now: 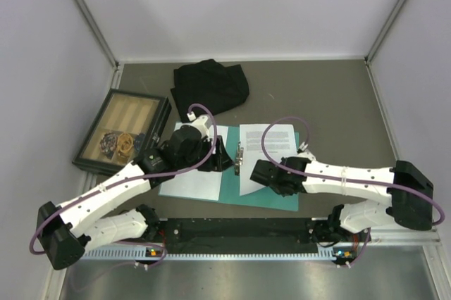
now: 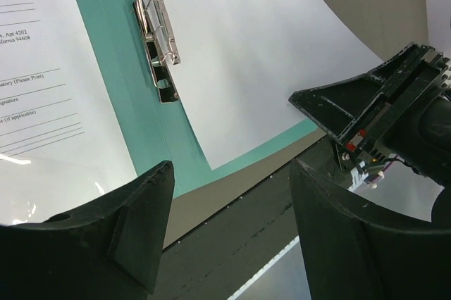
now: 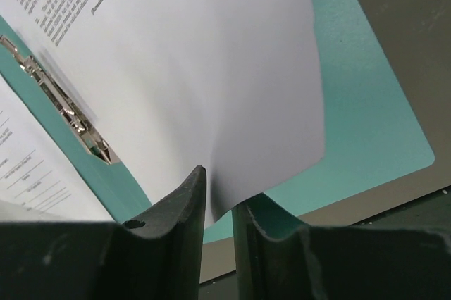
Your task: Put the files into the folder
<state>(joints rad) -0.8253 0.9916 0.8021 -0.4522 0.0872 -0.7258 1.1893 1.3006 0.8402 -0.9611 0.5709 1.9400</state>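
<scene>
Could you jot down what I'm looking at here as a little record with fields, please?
folder: teal, lying open on the table, metal clip at its spine
left sheet: lying over the folder's left half
right sheet: over the right half, near edge lifted
left hand: open, empty, hovering over the folder
right hand: right sheet's near edge sits between its fingers; gripped or not, cannot tell
beyond the folder: black cloth
left of the folder: wooden tray

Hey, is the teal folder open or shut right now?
Open. The folder lies spread flat, both teal halves showing either side of the metal clip, with white sheets over both.
</scene>
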